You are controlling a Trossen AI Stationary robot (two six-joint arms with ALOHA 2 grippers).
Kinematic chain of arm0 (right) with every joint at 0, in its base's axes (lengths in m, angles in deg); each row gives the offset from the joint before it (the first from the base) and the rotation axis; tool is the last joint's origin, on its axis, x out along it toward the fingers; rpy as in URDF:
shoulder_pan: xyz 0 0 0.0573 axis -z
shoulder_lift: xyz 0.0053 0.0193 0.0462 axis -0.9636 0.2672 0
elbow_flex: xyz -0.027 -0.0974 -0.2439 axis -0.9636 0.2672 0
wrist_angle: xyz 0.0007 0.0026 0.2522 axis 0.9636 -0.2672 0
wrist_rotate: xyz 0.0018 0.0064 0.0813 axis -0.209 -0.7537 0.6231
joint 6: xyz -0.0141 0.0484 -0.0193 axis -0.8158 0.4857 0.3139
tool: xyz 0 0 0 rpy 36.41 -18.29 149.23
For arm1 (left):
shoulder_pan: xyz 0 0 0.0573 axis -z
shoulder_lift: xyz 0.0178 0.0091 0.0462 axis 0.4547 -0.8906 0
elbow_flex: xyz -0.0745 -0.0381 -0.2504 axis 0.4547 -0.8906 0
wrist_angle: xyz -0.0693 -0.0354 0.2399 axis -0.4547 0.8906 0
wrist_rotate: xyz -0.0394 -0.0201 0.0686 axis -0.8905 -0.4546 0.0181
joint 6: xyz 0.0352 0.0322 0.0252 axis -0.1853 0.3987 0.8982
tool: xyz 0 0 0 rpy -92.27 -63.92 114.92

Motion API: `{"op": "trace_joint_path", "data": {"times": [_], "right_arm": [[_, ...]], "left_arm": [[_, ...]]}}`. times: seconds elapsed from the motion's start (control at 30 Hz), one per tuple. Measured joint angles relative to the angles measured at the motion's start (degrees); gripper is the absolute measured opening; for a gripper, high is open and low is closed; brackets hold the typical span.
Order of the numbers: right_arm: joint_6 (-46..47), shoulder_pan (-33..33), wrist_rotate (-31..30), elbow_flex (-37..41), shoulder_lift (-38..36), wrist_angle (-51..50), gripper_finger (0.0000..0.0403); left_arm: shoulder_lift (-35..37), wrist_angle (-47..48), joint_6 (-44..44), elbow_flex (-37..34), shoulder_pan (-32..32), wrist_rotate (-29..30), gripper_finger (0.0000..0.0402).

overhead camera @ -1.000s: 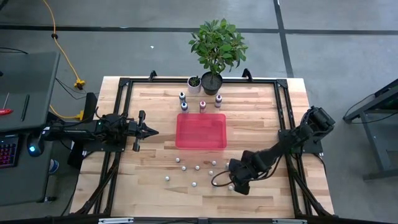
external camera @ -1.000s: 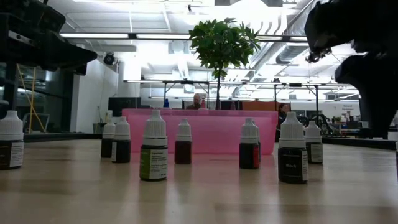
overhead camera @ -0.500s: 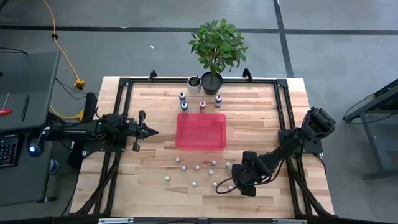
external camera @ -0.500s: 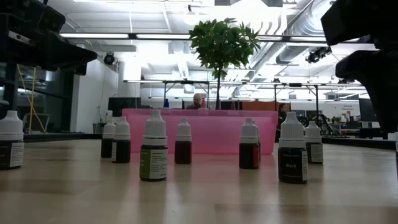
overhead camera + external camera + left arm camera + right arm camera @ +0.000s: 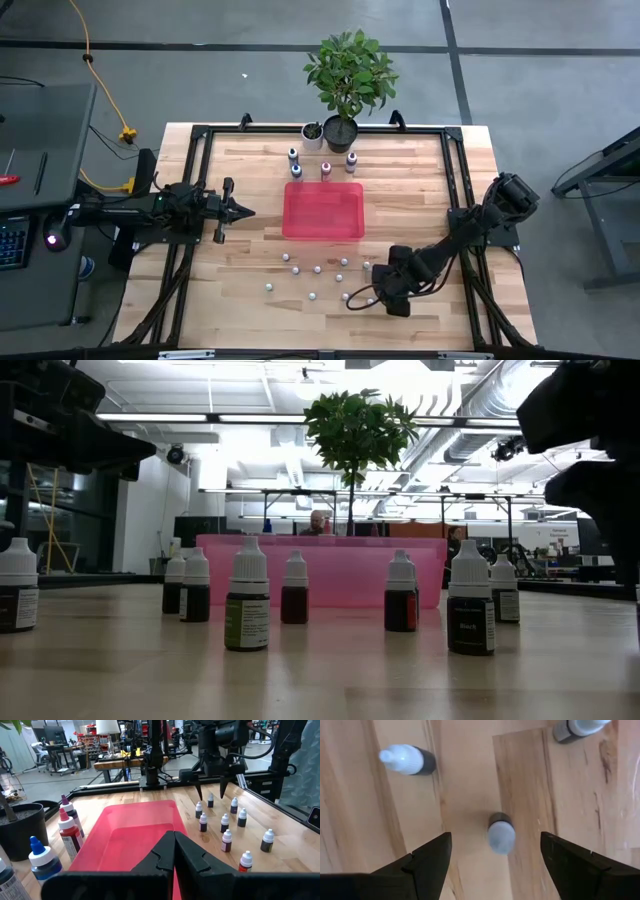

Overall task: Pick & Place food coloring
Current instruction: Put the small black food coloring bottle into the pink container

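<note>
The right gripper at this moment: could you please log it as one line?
right gripper: open, above a small bottle | left gripper: shut, waiting beside the red tray | nothing held

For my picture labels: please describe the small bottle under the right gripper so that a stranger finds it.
Start at the red tray in the middle of the table; on its side away from the plant stands a scatter of tiny white-capped bottles. The wanted bottle alone stands between the open fingers of the right gripper, which hovers over it.
</note>
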Motion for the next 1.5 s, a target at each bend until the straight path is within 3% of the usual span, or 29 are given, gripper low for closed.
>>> {"op": "trace_joint_path", "data": {"times": [0.47,1.5], "right_arm": [[1.37,0.0,-1.39,0.0,0.0,0.07,0.0283],[1.37,0.0,-1.63,0.0,0.0,-0.09,0.0113]], "left_arm": [[-0.01,0.01,0.0,0.0,-0.02,0.0,0.0],[-0.01,-0.01,0.0,0.0,0.0,0.0,0.0]]}}
